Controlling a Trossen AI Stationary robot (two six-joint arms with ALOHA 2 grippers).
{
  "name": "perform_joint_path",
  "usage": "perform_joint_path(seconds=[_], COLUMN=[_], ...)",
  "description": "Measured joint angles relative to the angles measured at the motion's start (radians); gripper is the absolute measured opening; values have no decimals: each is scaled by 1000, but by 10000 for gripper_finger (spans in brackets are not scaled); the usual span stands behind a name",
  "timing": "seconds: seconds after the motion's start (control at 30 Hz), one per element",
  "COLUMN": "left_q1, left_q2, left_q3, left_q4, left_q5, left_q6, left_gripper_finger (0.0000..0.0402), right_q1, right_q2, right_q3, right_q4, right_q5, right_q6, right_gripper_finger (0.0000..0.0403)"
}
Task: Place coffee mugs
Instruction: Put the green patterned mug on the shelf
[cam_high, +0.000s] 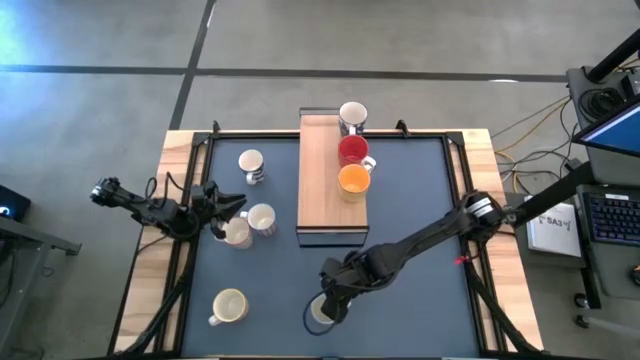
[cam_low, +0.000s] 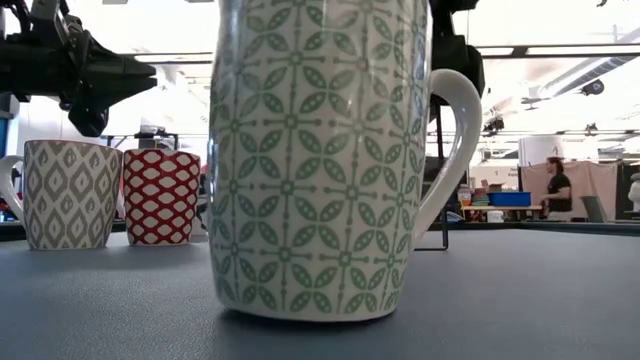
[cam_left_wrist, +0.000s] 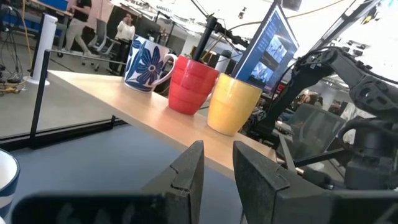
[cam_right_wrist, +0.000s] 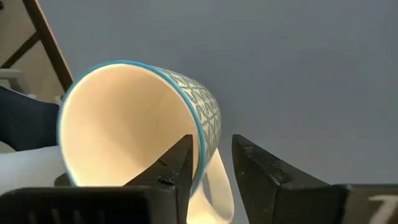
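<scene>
**Right claw at the rim of the green-patterned mug**

The green-patterned mug (cam_high: 322, 312) stands upright near the front edge of the dark mat (cam_high: 420, 200), with bare mat all around it. The right gripper (cam_right_wrist: 210, 163) is over it, fingers a little apart, one inside the rim and one outside by the handle. I cannot tell if they press the wall.

The left gripper (cam_high: 222, 204) hangs over two cream mugs (cam_high: 250, 224), fingers narrowly open, holding nothing.

On the wooden board (cam_high: 322, 200) a blue-flowered mug (cam_left_wrist: 144, 64), a red mug (cam_left_wrist: 191, 84) and an orange mug (cam_left_wrist: 232, 102) stand in a row.
</scene>
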Motion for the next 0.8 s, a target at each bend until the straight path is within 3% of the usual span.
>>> perform_joint_path(seconds=[0.37, 0.8], left_q1=[0, 0], left_q2=[1, 1], left_q3=[0, 0], left_q4=[-1, -2], left_q5=[0, 0], left_q6=[0, 0], left_gripper_finger=[68, 68], right_q1=[0, 0], right_q2=[22, -97], right_q3=[-1, -1], right_q4=[6, -109], right_q5=[-26, -55], right_q6=[-32, -12], right_gripper_finger=[20, 15])
